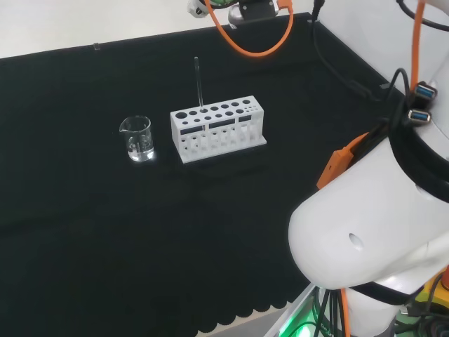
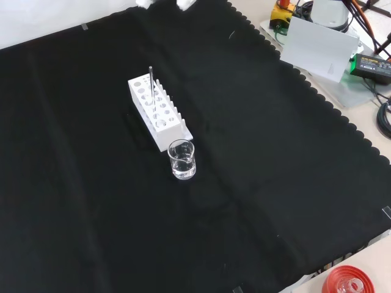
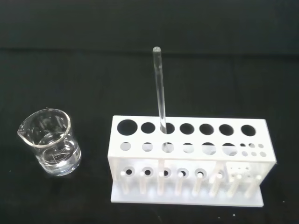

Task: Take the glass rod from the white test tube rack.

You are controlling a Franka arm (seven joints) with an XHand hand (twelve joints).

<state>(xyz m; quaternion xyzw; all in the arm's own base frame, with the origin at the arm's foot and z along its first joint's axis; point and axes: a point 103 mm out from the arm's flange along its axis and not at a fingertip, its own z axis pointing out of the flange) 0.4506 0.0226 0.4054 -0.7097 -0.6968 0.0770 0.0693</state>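
Black cloth w/ white rack, glass rod upright in back-row hole; beaker just beside rack. Hand state: open, empty.

My arm is built of big, smooth, rounded white links with a small round hole in the nearest shell, black bands at the joints, an orange bracket on its side, and orange and black cables running along it.
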